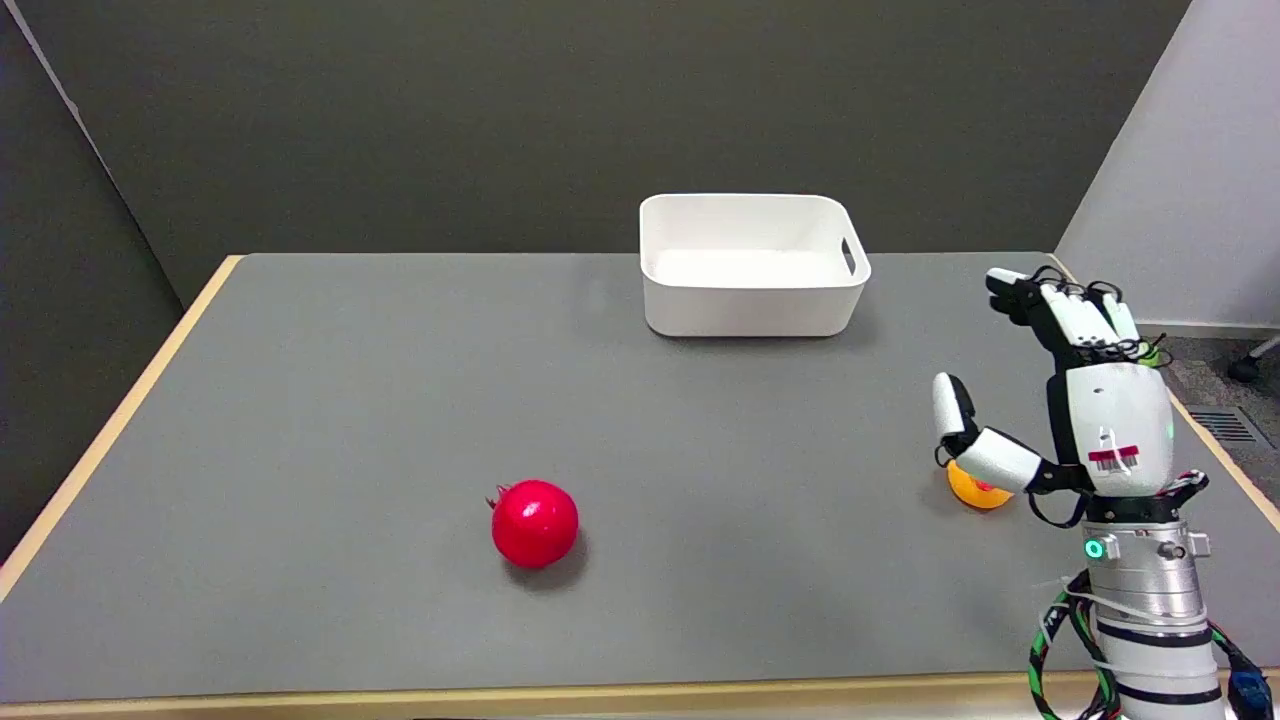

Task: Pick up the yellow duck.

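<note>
The robot's right hand (1075, 410) hangs above the gray table (300, 400), fingers spread and holding nothing, with the yellow duck (978, 490) resting on the surface just below its thumb and partly hidden behind it. A red pomegranate (535, 523) lies well apart to the left, a white bin (750, 300) at the far side. A clean grasp likely calls for lowering straight over the duck and closing the fingers evenly around it, so the small toy is not nudged toward the table's edge.
</note>
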Robot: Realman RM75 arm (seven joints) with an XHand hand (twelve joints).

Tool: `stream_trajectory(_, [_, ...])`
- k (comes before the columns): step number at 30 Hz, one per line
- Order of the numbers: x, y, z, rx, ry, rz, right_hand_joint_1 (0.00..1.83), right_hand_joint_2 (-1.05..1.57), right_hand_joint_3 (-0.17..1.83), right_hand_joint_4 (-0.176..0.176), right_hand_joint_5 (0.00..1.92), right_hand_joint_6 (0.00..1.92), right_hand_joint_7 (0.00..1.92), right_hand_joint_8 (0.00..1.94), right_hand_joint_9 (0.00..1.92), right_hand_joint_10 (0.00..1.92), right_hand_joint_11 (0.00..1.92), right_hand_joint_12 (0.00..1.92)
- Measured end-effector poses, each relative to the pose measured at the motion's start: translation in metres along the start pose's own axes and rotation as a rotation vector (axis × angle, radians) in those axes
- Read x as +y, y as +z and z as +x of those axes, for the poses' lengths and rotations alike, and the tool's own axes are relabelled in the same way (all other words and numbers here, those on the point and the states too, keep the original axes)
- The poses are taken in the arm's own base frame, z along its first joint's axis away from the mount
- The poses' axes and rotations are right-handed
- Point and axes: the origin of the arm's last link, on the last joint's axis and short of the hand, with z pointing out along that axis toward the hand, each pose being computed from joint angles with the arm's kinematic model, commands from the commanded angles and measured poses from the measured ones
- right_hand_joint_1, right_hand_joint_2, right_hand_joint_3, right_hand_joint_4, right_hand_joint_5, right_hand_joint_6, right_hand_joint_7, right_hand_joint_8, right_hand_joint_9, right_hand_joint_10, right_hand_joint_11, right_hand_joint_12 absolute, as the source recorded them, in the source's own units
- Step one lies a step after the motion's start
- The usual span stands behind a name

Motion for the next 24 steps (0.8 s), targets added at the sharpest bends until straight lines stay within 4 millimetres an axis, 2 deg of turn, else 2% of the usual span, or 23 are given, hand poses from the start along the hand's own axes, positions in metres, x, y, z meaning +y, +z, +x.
stream_trajectory(8, [0.011, -0.005, -0.003, -0.044, -0.02, -0.027, 0.52, 0.62, 0.88, -0.031, 0.28, 0.53, 0.36, 0.47, 0.22, 0.85, 0.02, 1.26])
stream_trajectory(11, [0.016, -0.009, -0.004, -0.065, -0.03, -0.039, 0.53, 0.63, 0.84, -0.026, 0.25, 0.46, 0.3, 0.39, 0.15, 0.78, 0.0, 1.19])
stream_trajectory(14, [0.022, -0.015, -0.005, -0.091, -0.045, -0.061, 0.5, 0.6, 0.94, -0.025, 0.22, 0.47, 0.23, 0.41, 0.13, 0.74, 0.0, 1.13])
stream_trajectory(18, [0.032, -0.026, -0.006, -0.126, -0.066, -0.104, 0.54, 0.59, 0.94, -0.026, 0.2, 0.45, 0.22, 0.39, 0.12, 0.73, 0.0, 1.13])
stream_trajectory(21, [0.039, -0.034, -0.006, -0.148, -0.079, -0.137, 0.59, 0.61, 0.88, -0.028, 0.22, 0.41, 0.23, 0.34, 0.11, 0.73, 0.0, 1.15])
stream_trajectory(24, [0.046, -0.043, -0.005, -0.172, -0.09, -0.172, 0.54, 0.59, 0.95, -0.022, 0.18, 0.43, 0.2, 0.38, 0.11, 0.72, 0.01, 1.12])
